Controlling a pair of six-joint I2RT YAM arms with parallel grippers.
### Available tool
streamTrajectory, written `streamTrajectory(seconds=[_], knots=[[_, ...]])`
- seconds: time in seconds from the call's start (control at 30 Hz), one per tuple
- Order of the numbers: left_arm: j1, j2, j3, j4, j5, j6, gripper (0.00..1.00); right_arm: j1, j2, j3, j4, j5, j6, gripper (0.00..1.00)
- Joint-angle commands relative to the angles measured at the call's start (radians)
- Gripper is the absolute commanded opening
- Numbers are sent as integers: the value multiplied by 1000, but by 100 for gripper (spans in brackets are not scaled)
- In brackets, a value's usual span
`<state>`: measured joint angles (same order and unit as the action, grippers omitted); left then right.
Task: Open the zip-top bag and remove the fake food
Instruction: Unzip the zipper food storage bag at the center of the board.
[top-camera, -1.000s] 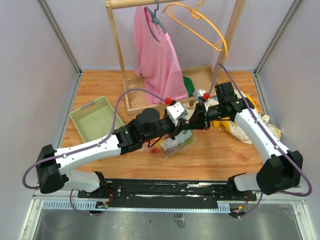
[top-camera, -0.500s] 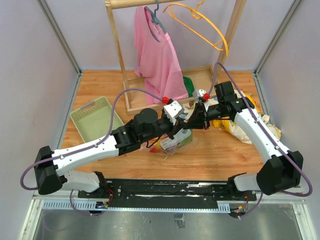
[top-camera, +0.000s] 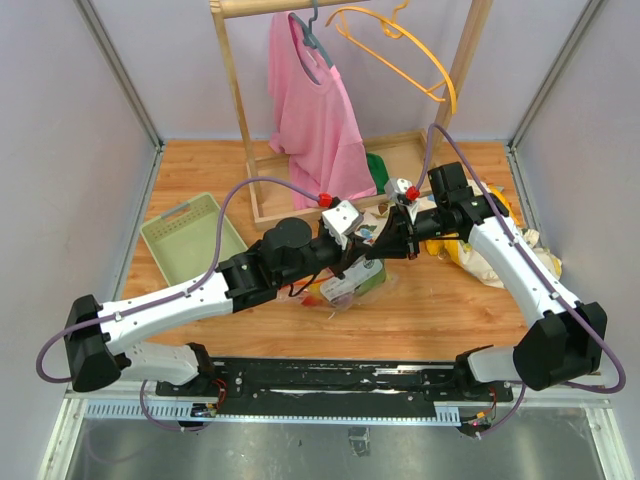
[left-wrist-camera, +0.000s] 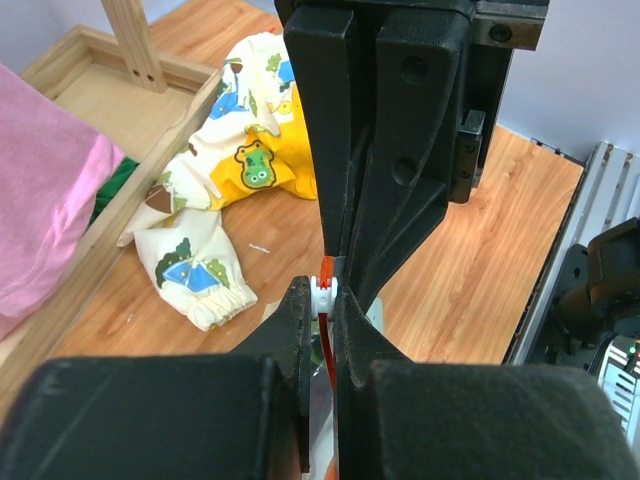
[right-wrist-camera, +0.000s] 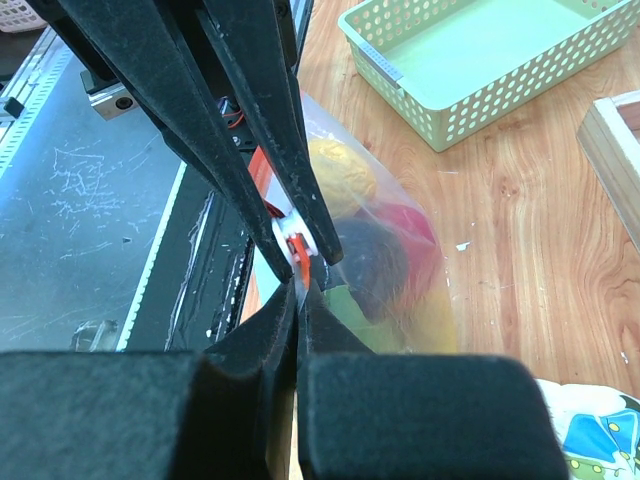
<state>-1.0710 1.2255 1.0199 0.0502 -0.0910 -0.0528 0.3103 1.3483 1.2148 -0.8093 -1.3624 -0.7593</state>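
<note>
The left pincer (left-wrist-camera: 320, 302) clamps the white slider (left-wrist-camera: 322, 288) of the zip-top bag (top-camera: 350, 285), and the right pincer (right-wrist-camera: 297, 288) pinches its mouth edge. The mouth points up and far-right, and the bag slants down near-left to the desk (top-camera: 440, 310). Its white label is too small to read.

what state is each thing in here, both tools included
left tool, shut on the zip-top bag
right tool, shut on the zip-top bag
zip-top bag, pinched at its mouth from both sides
fake food, inside the zip-top bag
tray, upright on the table
pink shirt, hanging on the rack
dinosaur-print cloth, crumpled on the table
</note>
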Motion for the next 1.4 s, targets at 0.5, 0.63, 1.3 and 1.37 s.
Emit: streamTrajectory(seconds=[0.5, 0.63, 1.3, 1.37], knots=[[0, -41, 11, -7, 30, -1, 0, -7, -23, 25, -44, -24, -26, 15], [0, -35, 28, 7, 36, 19, 0, 17, -29, -9, -42, -23, -49, 48], [0, -48, -20, 72, 65, -4, 0, 93, 8, -94, 211, -40, 169, 30], [0, -56, -25, 68, 56, -4, 0, 90, 6, -87, 208, -41, 167, 15]])
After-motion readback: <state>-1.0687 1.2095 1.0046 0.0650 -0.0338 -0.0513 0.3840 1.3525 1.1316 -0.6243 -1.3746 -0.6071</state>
